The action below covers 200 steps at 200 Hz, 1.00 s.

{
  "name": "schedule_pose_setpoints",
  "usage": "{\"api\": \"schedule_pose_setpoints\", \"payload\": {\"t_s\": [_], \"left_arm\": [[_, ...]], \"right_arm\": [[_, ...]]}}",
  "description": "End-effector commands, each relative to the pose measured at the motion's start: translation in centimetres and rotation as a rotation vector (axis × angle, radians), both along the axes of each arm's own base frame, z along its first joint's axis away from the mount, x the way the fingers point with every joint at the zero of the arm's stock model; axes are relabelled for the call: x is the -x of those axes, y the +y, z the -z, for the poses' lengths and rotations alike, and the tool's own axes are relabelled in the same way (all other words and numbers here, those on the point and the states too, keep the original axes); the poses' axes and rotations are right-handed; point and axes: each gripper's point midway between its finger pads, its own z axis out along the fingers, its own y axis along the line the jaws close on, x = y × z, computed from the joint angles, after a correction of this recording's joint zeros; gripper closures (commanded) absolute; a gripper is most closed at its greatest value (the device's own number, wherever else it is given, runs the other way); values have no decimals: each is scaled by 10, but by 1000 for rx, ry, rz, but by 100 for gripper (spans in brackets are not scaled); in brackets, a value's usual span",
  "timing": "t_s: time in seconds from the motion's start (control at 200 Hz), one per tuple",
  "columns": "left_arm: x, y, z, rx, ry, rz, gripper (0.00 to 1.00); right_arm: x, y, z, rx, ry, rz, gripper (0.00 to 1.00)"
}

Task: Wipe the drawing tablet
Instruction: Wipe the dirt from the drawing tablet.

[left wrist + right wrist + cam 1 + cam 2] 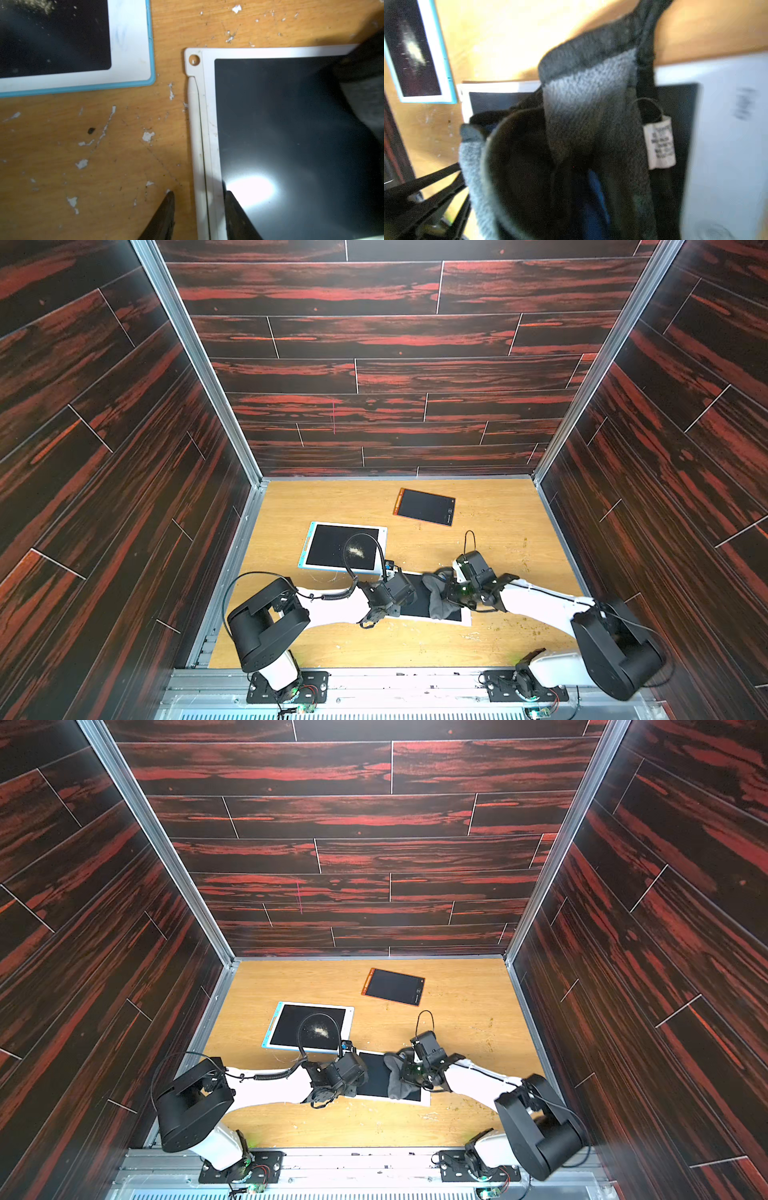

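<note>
- Left gripper [199, 193]: jaws apart, astride one short edge of the white-framed drawing tablet [291, 135], perhaps bracing it.
- Right gripper [455, 593]: jaws clench a grey cloth [436, 599] lying on the tablet's opposite end.

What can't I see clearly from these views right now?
- Right gripper fingertips: buried in the gray cloth, right wrist view.
- White tablet screen under cloth: covered, every view.
- Cloth tag print: blurred, right wrist view.
- Orange tablet logo: too small, both top views.
</note>
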Motion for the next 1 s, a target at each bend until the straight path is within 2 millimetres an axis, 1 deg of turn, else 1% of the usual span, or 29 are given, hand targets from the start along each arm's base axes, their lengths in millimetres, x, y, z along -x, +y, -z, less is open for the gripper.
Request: {"api": "schedule_pose_setpoints", "payload": {"t_s": [0.0,0.1,0.311,0.366,0.471,0.541,0.631,0.756,0.872,0.922,0.997], "left_arm": [[22,22,23,-101,98,23,59],[22,23,22,-104,97,25,59],[23,26,20,-102,90,22,59],[23,27,19,-103,90,20,59],[23,26,18,-98,87,21,59],[22,26,18,-99,88,21,59],[22,25,16,-96,85,22,59],[22,26,13,-97,80,22,59],[22,29,9,-98,70,19,59],[22,30,7,-97,67,18,59],[21,29,4,-90,60,18,58]], "right_arm": [[65,-70,42,300,256,74,100],[62,-76,33,331,252,111,100],[56,-79,17,354,232,123,100],[55,-87,13,406,233,141,100],[55,-111,6,541,232,188,100],[57,-115,7,571,253,206,100],[59,-129,7,660,279,259,100],[59,-145,0,764,290,326,100],[55,-159,-17,843,254,403,100],[51,-166,-29,883,230,440,100],[44,-176,-52,950,178,490,100]]}}
